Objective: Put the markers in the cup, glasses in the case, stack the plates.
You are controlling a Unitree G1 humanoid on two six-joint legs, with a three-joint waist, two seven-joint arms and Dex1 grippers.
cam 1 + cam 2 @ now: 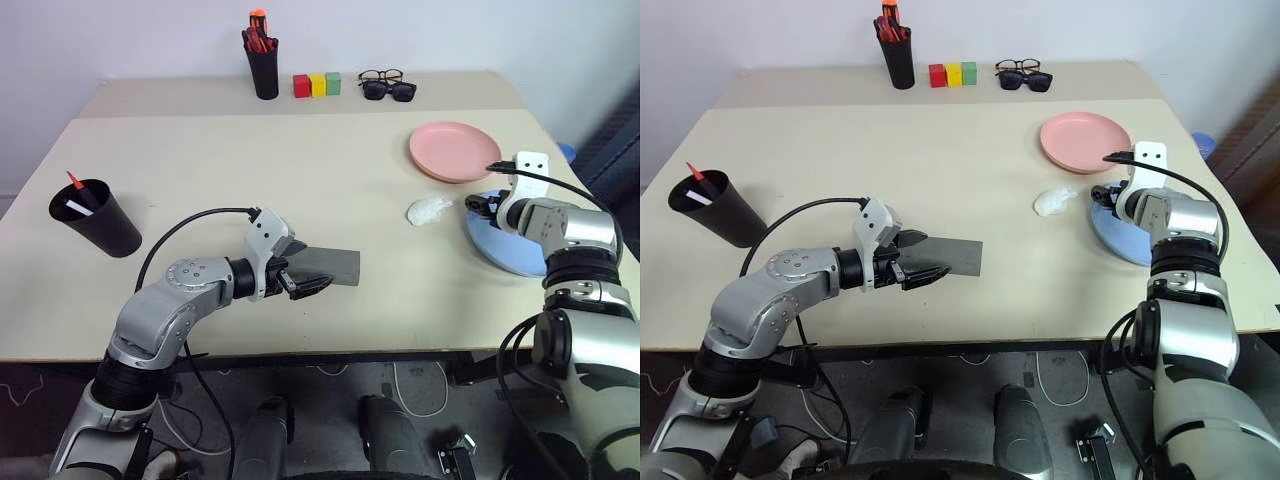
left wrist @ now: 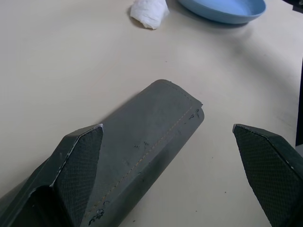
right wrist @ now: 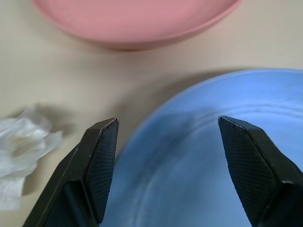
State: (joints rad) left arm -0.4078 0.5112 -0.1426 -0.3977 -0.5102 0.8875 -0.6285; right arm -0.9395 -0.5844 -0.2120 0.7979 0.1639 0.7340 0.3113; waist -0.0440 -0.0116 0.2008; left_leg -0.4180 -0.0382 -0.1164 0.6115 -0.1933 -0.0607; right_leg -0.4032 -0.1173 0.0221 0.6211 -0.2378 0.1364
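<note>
The grey case (image 1: 335, 264) lies closed on the table at front centre. My left gripper (image 1: 300, 276) is open over its near end, one finger (image 2: 80, 161) on the case's edge and the other finger (image 2: 267, 161) well apart from it. A black cup (image 1: 95, 217) at the left holds a red-tipped marker (image 1: 74, 181) and a white marker (image 1: 80, 208). The pink plate (image 1: 455, 150) sits at the right. Just in front of it lies the light blue plate (image 1: 505, 252), with my right gripper (image 3: 168, 122) open over its far rim. The glasses are in plain view.
A crumpled white tissue (image 1: 428, 210) lies left of the blue plate. Along the back edge stand a black pen holder (image 1: 264, 62) with red and orange pens, three coloured blocks (image 1: 317, 85), a thick-framed clear pair (image 1: 380, 76) and dark sunglasses (image 1: 390, 92).
</note>
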